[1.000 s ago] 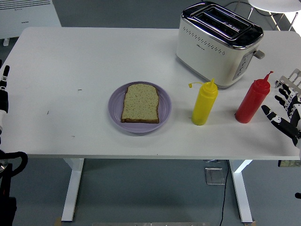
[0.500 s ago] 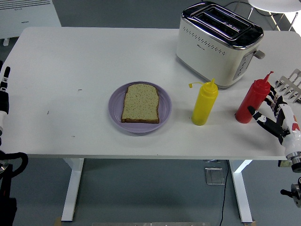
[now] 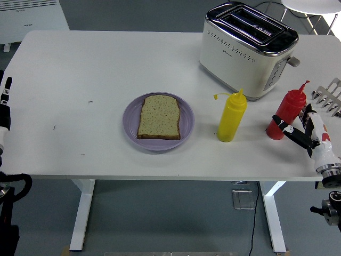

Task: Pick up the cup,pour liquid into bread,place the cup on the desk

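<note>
A slice of bread lies on a purple plate at the table's middle. No cup shows; a yellow squeeze bottle and a red squeeze bottle stand upright to the plate's right. My right hand has come in from the right edge and is at the red bottle's lower right side. Its fingers are spread, with the thumb reaching across the bottle's base, and it grips nothing. My left arm rests at the left edge of the table.
A white and chrome toaster stands behind the two bottles. A metal rack pokes in at the right edge, just behind my right hand. The table is bare white left of the plate.
My right hand has moved left, from apart from the red bottle to against its base. The bottles, plate and left arm have not moved.
</note>
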Action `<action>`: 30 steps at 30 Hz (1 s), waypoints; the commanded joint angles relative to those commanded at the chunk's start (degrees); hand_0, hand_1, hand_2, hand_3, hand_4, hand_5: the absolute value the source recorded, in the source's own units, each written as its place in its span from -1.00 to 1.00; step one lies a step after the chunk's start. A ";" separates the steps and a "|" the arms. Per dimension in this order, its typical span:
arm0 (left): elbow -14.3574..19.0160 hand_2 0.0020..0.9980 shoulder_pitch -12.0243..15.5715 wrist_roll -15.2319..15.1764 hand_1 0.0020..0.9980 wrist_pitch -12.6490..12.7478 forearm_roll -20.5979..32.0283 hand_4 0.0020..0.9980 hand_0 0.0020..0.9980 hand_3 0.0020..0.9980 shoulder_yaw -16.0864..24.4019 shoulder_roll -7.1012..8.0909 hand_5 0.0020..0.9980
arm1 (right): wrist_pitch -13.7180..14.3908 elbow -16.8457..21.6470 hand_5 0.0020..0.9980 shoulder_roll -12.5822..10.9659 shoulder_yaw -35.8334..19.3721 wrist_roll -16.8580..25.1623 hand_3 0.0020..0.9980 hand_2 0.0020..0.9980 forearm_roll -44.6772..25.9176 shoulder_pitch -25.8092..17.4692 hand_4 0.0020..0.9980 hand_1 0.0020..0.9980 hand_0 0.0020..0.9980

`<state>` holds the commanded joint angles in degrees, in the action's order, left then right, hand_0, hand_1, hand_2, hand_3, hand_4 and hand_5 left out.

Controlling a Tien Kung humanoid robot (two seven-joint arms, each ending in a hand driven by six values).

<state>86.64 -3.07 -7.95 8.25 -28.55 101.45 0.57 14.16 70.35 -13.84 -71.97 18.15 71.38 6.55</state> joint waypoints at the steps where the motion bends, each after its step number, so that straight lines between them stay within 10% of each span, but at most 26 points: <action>1: -0.01 0.59 -0.03 0.01 0.56 0.01 0.00 -0.06 0.61 0.52 0.04 0.00 1.00 | 0.21 -0.45 -0.29 0.01 0.33 0.03 1.00 0.96 -0.44 0.68 0.84 0.80 0.99; 30: -0.10 0.58 -0.13 0.01 0.56 0.13 -0.05 -0.06 0.61 0.52 0.21 -0.13 1.00 | 7.94 -5.72 -0.52 3.45 5.77 7.64 0.64 0.42 -16.01 5.98 0.71 0.35 0.50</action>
<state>86.55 -3.20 -7.94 8.38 -28.60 101.66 0.44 22.11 64.63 -10.39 -66.21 25.79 55.38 12.52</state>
